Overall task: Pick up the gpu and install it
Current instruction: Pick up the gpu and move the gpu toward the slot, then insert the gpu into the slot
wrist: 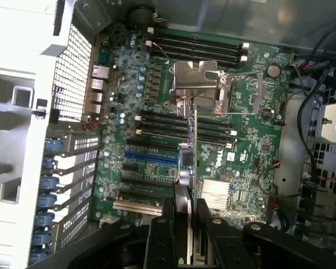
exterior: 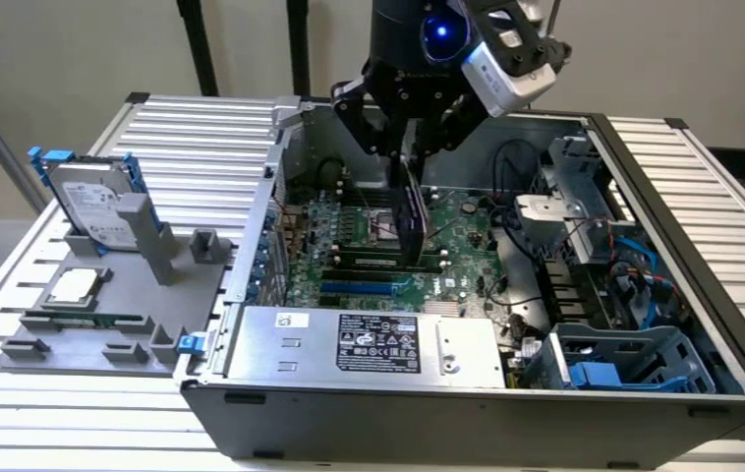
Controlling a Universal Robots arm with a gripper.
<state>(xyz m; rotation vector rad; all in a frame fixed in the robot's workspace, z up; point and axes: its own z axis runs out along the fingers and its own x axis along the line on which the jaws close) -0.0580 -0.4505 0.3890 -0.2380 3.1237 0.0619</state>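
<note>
A slatted metal counter carries an open computer case, lying on its side with its inside showing. The arm reaches down into the case from above. The green main board covers the case floor straight below the jaws. A silver power supply with a black label lies at the near wall of the case, off to one side of the jaws. A blue plastic drive cage sits in the corner towards the exterior view's right.

Outside the case, well away from the jaws towards the exterior view's left, a gray tray rests on the counter. It holds a silver hard drive with blue rails standing on edge, a square processor chip and a narrow memory stick.

The jaws are clamped on the graphics card, one finger on each face. The card hangs upright and edge-on beneath them, over the middle of the main board. In the wrist view its thin edge runs between the fingers, with a blue slot just beside it. Whether the card's lower edge touches the board cannot be told.
</note>
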